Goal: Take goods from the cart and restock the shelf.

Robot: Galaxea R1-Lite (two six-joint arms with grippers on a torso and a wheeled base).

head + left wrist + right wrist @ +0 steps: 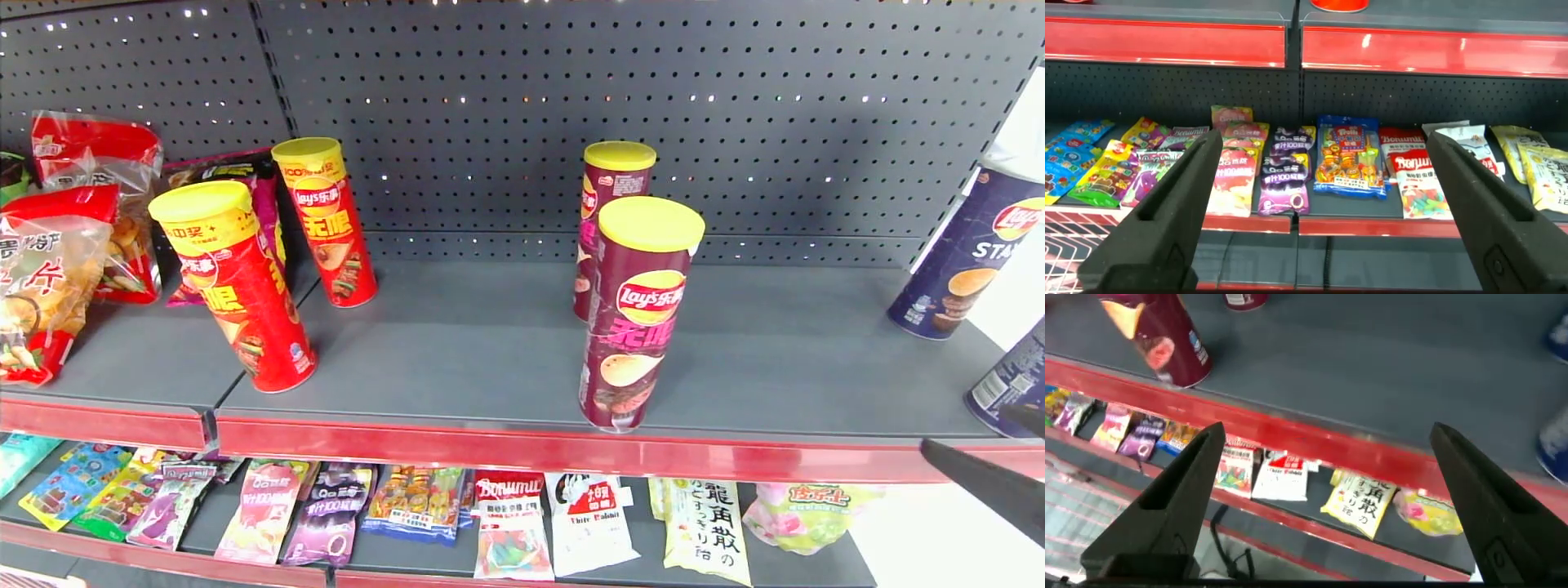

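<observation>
Across the grey upper shelf [457, 351], the widest thing before me, the goods stand as tall tubes: two blue cans [963, 261] at its right end, two maroon cans [633, 318] mid-deck, the nearer one close to the red front lip [571, 449], and two red cans [237, 286] to the left, the front one leaning. I judge these tubes light and stiff-walled but crushable, with slick printed skin and a soft plastic lid, so I would take one across the mid-body, squeezing gently, never by the lid. My right claw [1327, 429] hangs spread wide and empty just out from the lip, well right of the nearer maroon can; my left claw [1323, 139] is likewise agape, holding nothing, facing the lower shelf [1372, 224]. Smallest are the flat candy sachets [1351, 159] lying there: limp, slippery, best pinched at a sealed edge
</observation>
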